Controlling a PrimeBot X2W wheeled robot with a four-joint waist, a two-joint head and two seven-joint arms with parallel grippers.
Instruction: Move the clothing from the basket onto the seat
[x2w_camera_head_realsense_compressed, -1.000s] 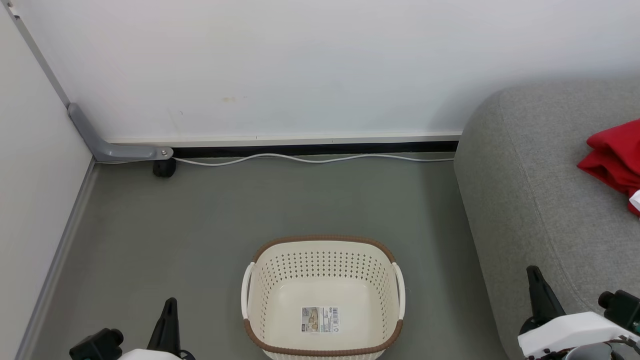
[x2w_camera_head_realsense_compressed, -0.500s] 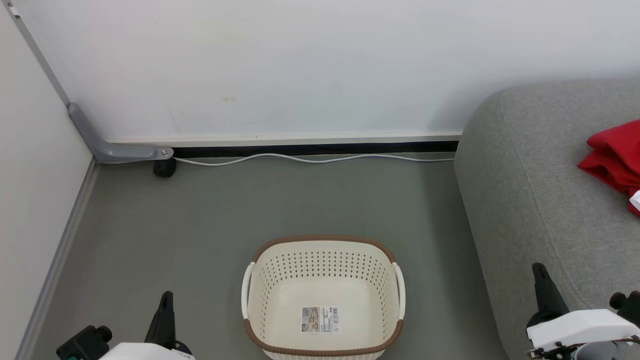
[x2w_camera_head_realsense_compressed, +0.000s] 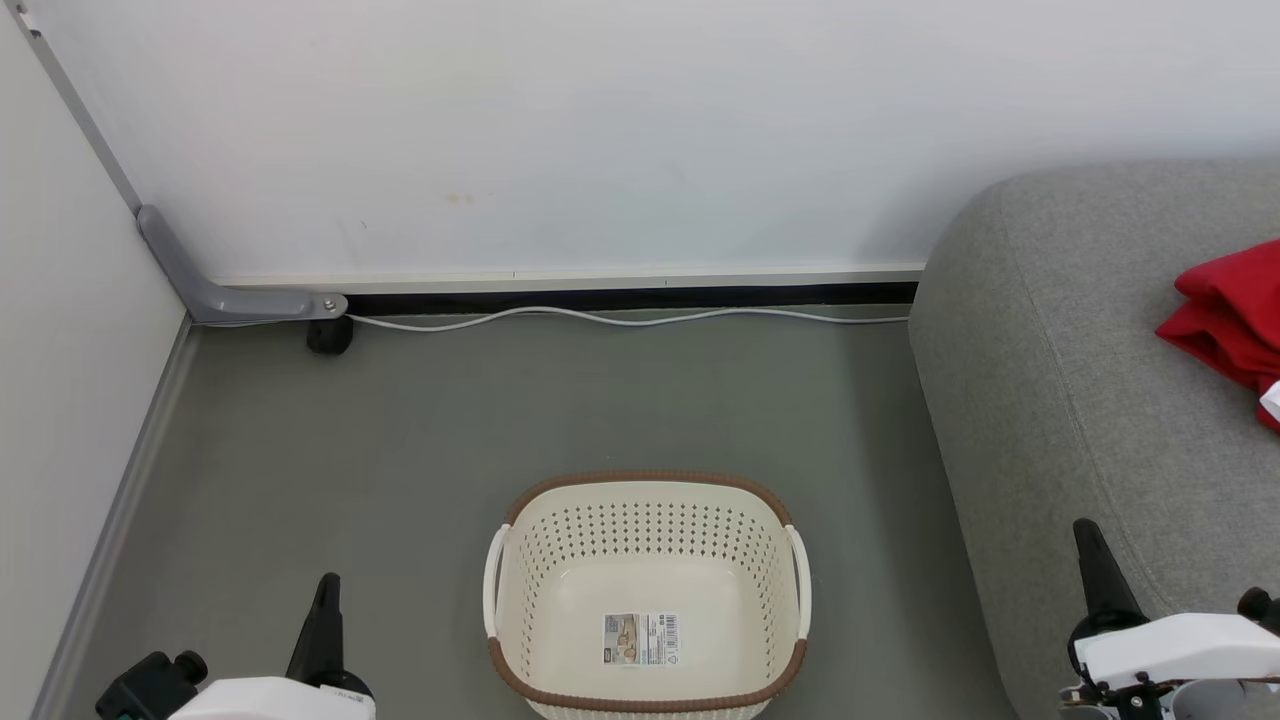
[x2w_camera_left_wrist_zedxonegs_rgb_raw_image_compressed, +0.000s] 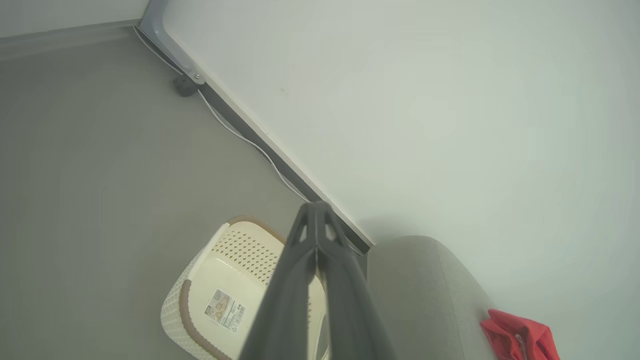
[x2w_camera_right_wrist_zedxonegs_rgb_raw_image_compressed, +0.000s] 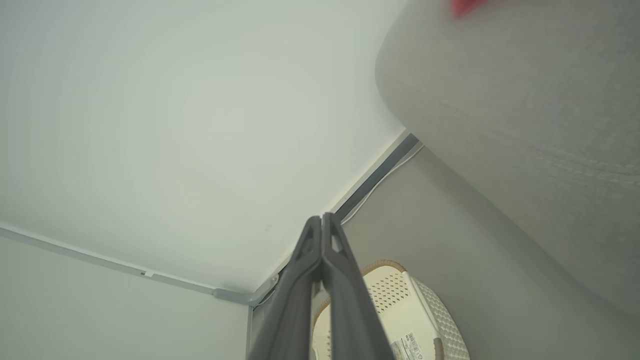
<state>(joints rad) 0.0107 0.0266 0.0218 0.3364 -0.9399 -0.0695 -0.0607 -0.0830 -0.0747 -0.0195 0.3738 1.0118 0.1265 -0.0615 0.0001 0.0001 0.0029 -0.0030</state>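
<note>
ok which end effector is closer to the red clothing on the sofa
Right. The right end effector is at the edge of the sofa, below the clothing in the head view; the left end effector is beyond the basket.

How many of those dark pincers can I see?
2. The left gripper is at the lower left, left of the basket; the right gripper is at the lower right, near the sofa. Both are shut.

Floor (x2w_camera_head_realsense_compressed: 350, 450) lies open left of the basket (x2w_camera_head_realsense_compressed: 645, 478); the seat (x2w_camera_head_realsense_compressed: 1050, 400) crowds its right.
</note>
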